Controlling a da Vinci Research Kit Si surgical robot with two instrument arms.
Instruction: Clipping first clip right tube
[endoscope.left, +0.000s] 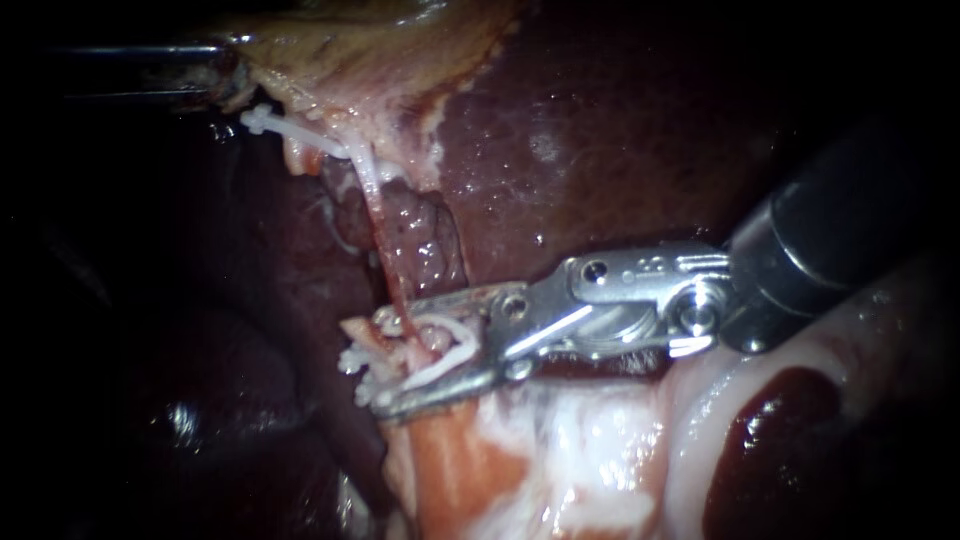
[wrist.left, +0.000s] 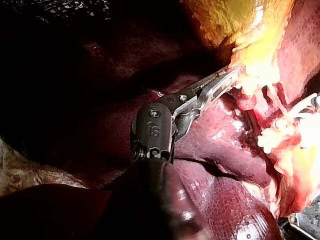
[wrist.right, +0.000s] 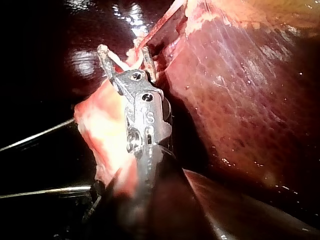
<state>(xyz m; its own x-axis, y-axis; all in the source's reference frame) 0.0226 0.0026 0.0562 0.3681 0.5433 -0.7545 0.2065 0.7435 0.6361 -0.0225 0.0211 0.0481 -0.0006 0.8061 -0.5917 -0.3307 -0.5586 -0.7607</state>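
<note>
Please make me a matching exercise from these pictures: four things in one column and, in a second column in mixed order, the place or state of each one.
Things
1. left instrument
2. right instrument
3. liver
4. upper clip

Places or states
A. dark red and glossy
B. jaws hold the loaded clip astride the tube
C. white, lying just below the left instrument's tip
D. jaws shut on the edge of the gallbladder

Pairs: 1-D, 2-B, 3-A, 4-C

2 instruments (endoscope.left: 215, 72) (endoscope.left: 390, 360); at least 3 white clips (endoscope.left: 262, 122) (endoscope.left: 445, 352); 1 liver (endoscope.left: 620, 130)
</note>
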